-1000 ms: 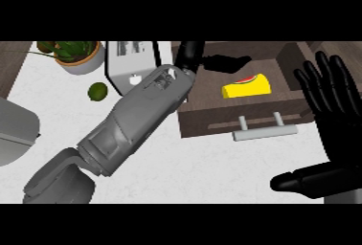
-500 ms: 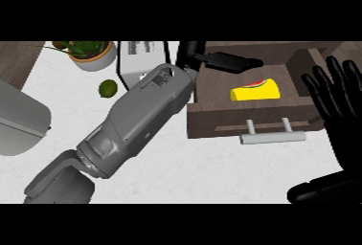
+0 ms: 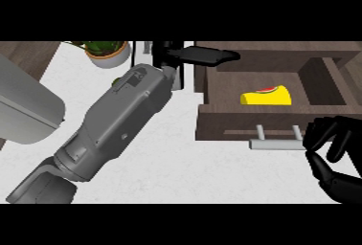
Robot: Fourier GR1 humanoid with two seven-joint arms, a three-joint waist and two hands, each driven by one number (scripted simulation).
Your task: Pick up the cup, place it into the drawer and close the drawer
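Note:
The yellow cup (image 3: 267, 97) with a red and green mark lies inside the open dark wood drawer (image 3: 212, 119), free of both hands. My left hand (image 3: 201, 55) is above the drawer's back left corner, fingers straight and holding nothing. My right hand (image 3: 331, 143) hangs at the lower right, fingers loosely bent. Its fingertips are just right of the drawer's grey bar handle (image 3: 276, 142); I cannot tell whether they touch it.
A potted plant (image 3: 108, 51) stands at the back left on the white counter (image 3: 176, 167). A large grey appliance (image 3: 25, 110) fills the left edge. My left forearm (image 3: 117, 124) crosses the counter diagonally. Dark cabinet wood surrounds the drawer.
My right hand has dropped from fingers-up beside the drawer to the handle's right end, its fingers now bent. The view has shifted, so the drawer looks slightly larger and further right. The cup stays in the drawer.

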